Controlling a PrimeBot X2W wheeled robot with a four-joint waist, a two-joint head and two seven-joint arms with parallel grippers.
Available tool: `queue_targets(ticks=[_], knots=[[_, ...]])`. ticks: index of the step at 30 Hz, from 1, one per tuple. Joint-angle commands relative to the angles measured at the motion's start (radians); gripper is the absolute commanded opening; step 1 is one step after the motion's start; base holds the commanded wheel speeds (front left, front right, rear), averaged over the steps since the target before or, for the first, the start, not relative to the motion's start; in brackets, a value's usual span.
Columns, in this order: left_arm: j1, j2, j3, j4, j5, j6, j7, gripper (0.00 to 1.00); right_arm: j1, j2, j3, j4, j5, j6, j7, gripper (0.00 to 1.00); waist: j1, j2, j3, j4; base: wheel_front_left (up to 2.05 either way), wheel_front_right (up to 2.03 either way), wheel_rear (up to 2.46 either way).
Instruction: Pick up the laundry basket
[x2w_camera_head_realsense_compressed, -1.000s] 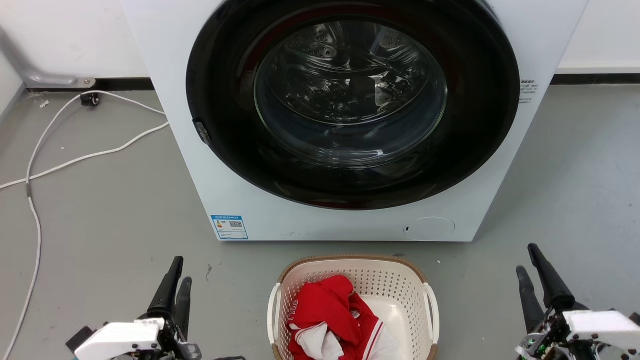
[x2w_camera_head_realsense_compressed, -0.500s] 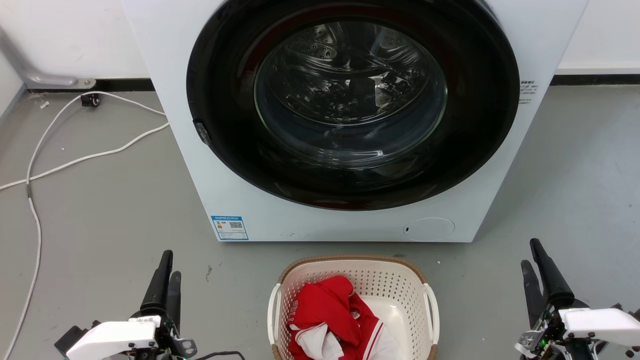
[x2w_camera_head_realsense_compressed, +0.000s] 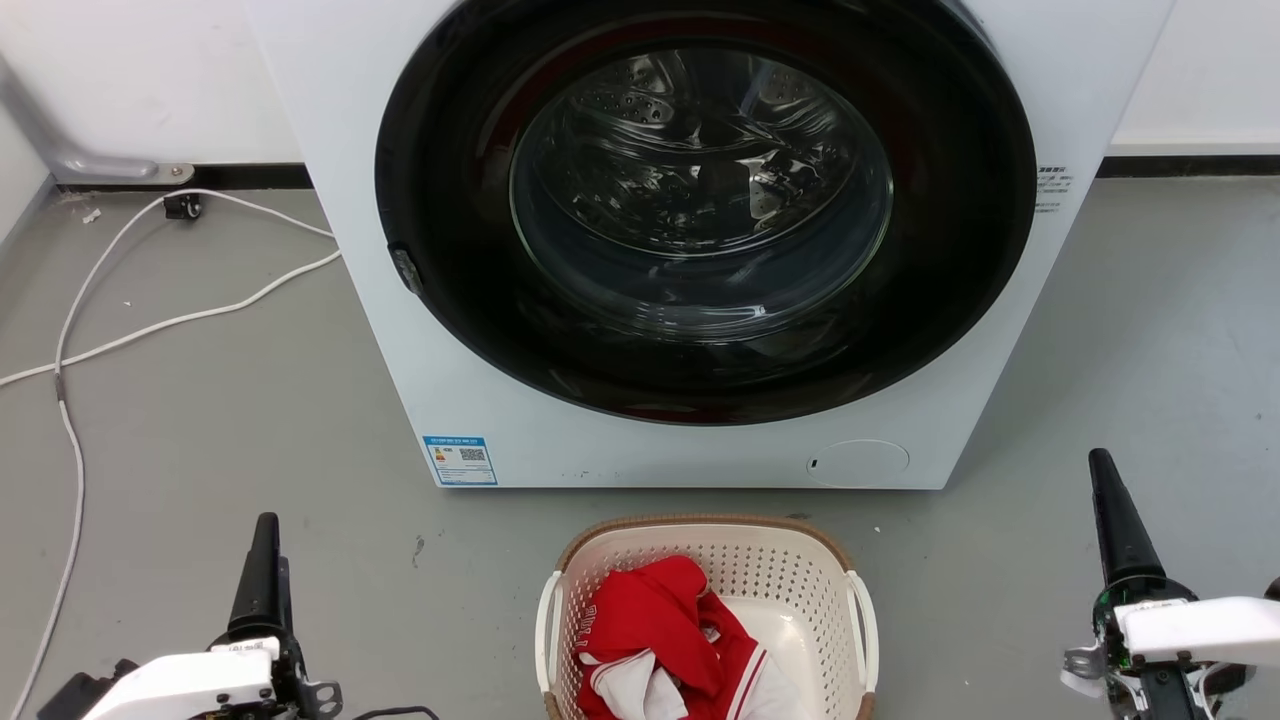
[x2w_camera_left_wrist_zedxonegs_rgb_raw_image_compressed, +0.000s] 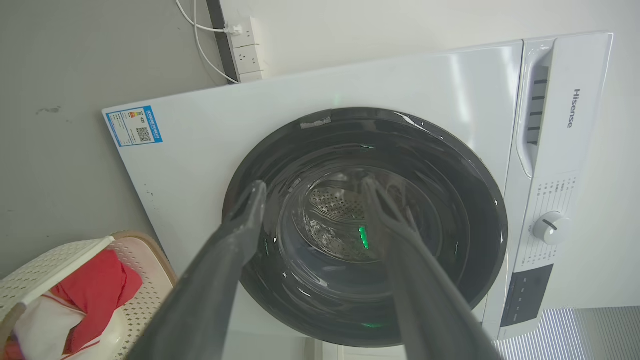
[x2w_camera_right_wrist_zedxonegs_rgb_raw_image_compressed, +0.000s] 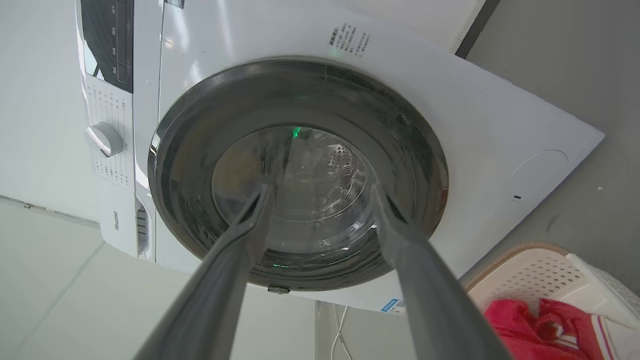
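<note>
The laundry basket, holding red clothes, sits on the floor before a washing machine. The left gripper and right gripper flank it, fingers spread and empty.

The smooth grey floor carries a white front-loading washing machine at its back edge. A cream-white perforated plastic laundry basket stands just before it. Thin white cables lie at the left.

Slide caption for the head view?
Left gripper and right gripper hover either side of the laundry basket, red-and-white clothes inside, on the floor before the washing machine.
</note>
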Motion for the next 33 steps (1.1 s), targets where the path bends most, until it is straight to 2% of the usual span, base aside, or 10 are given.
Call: queue_targets(ticks=[1,5,10,14,28,33], knots=[[-0.025,0.004,0.011,-0.024,0.030,0.003,-0.010,1.00,-0.013,-0.003,0.000,-0.036,-0.062,0.001,-0.012,1.00,0.0000,-0.0001,0.000,0.000,0.00,0.00,0.00],[-0.027,0.004,0.022,-0.067,0.116,0.011,-0.024,1.00,-0.011,-0.003,0.014,-0.067,-0.182,0.002,-0.027,1.00,0.0000,-0.0001,0.000,0.002,0.00,0.00,0.00],[-0.021,0.004,0.011,-0.163,0.237,0.042,-0.046,1.00,-0.015,-0.003,0.045,-0.131,-0.346,0.002,-0.048,1.00,0.0000,-0.0001,0.004,0.003,0.00,0.00,0.00],[-0.005,0.004,-0.021,-0.219,0.331,0.035,-0.058,1.00,-0.009,-0.003,0.064,-0.159,-0.440,0.002,-0.062,1.00,0.0000,-0.0001,0.005,0.004,0.00,0.00,0.00],[0.039,0.005,-0.186,-0.314,0.753,0.011,-0.102,1.00,0.027,-0.003,0.079,-0.180,-0.677,0.002,-0.105,1.00,0.0000,-0.0001,0.006,0.002,0.00,0.00,0.00],[0.047,0.005,-0.233,-0.317,0.879,0.027,-0.116,1.00,0.037,-0.003,0.082,-0.178,-0.751,0.002,-0.119,1.00,0.0000,-0.0001,0.006,0.001,0.00,0.00,0.00]])
